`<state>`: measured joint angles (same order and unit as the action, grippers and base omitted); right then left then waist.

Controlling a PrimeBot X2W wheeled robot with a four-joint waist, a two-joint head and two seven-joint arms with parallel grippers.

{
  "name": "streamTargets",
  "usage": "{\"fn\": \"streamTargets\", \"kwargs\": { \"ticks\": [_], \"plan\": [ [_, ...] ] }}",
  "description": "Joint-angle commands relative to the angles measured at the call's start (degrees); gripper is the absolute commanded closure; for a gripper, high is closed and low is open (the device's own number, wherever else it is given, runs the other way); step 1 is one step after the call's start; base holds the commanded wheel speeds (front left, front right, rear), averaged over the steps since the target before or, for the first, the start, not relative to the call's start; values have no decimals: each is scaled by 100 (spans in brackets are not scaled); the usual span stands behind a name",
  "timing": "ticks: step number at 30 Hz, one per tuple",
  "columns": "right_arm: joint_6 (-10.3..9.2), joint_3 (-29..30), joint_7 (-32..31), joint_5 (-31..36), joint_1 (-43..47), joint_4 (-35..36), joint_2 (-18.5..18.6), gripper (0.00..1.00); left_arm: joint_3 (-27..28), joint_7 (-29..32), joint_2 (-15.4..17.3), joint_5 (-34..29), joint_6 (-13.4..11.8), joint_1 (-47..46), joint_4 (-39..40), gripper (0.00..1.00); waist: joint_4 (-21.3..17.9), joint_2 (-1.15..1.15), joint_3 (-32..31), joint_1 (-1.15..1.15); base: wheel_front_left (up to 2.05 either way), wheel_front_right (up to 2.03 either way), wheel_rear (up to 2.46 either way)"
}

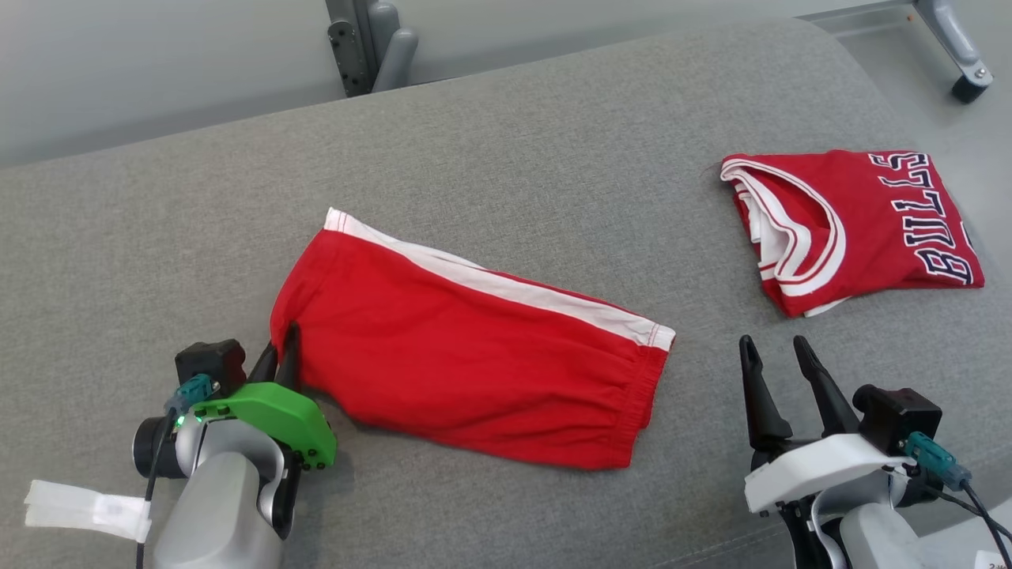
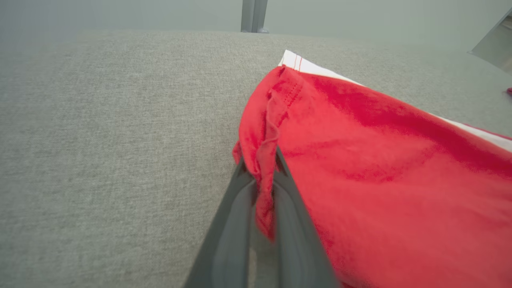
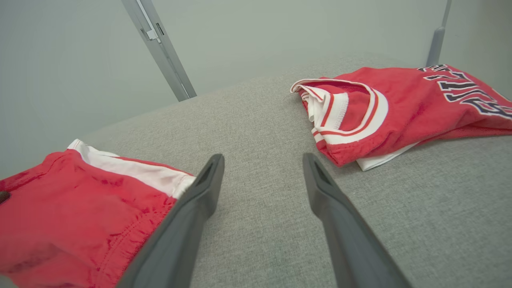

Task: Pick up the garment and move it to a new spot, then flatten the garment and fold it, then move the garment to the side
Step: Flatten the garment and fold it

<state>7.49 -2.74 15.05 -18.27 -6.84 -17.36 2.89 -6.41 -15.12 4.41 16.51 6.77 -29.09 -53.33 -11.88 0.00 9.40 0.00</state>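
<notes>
Fingers [image 2: 234, 216] of left gripper [image 1: 283, 341], dark and tapered, pinch the bunched hem of soft red shorts [image 1: 474, 356], white-striped, flat on a coarse grey woven cushion [image 1: 514, 134]; right gripper [image 1: 772, 343] spread wide, empty, near a folded jersey [image 1: 854, 229].

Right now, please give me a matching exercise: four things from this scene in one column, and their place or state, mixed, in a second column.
1. red shorts
2. Bulls jersey
3. jaws of the left gripper
4. jaws of the right gripper

A. open, holding nothing
B. folded, on the far right
C. shut on the shorts' edge
D. lying in the middle

Pairs: 1-D, 2-B, 3-C, 4-A
</notes>
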Motion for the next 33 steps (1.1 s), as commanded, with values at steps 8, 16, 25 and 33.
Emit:
{"fn": "streamTargets", "kwargs": {
  "ticks": [8,16,25,33],
  "plan": [
    [-1,7,16,-51,246,-64,10,0,549,4,-54,-6,-234,787,591,100,674,0,-551,0,0,0,0],
    [-1,-36,16,-1,356,-79,11,0,933,4,-123,-71,-337,1667,933,100,1045,0,-806,0,0,0,0],
    [-1,-32,16,151,422,-68,11,0,827,4,-140,-187,-416,2085,1495,0,1145,0,-848,0,0,0,0],
    [-1,-448,16,339,230,55,9,0,720,3,-138,-457,-588,2481,2474,0,1366,0,-810,0,0,0,0]
  ]
}}
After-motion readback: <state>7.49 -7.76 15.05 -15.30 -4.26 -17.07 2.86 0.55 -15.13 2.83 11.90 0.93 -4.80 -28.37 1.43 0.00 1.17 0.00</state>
